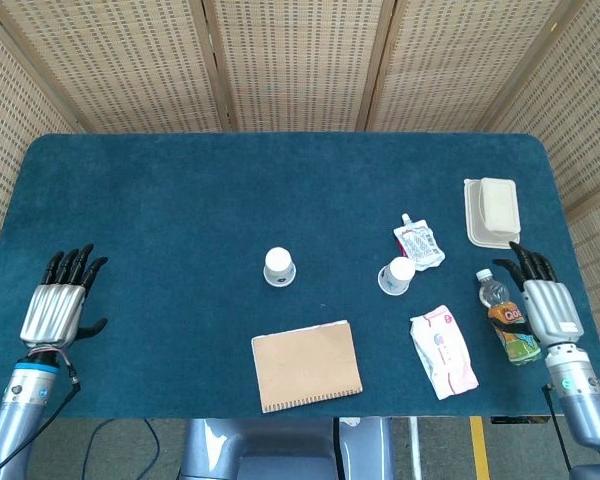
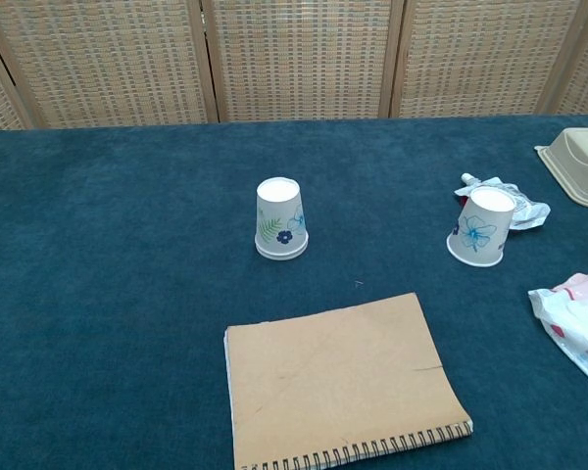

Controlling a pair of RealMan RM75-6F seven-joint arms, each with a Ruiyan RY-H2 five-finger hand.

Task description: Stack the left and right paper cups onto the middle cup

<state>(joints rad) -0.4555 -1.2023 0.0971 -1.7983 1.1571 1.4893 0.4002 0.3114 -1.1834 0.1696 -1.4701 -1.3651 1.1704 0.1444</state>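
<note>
Two upside-down white paper cups with flower prints stand on the blue table. One cup [image 1: 279, 267] [image 2: 280, 218] is near the middle. The other cup [image 1: 396, 276] [image 2: 479, 226] stands to its right, beside a foil pouch. My left hand [image 1: 58, 305] is open at the table's left front edge, far from both cups. My right hand [image 1: 541, 300] is open at the right front edge, just beside a drink bottle. Neither hand shows in the chest view.
A brown spiral notebook [image 1: 306, 364] [image 2: 341, 381] lies in front of the cups. A foil pouch [image 1: 418, 241], a wipes packet [image 1: 443, 350], a small bottle [image 1: 506, 318] and a beige lidded box [image 1: 493, 211] crowd the right side.
</note>
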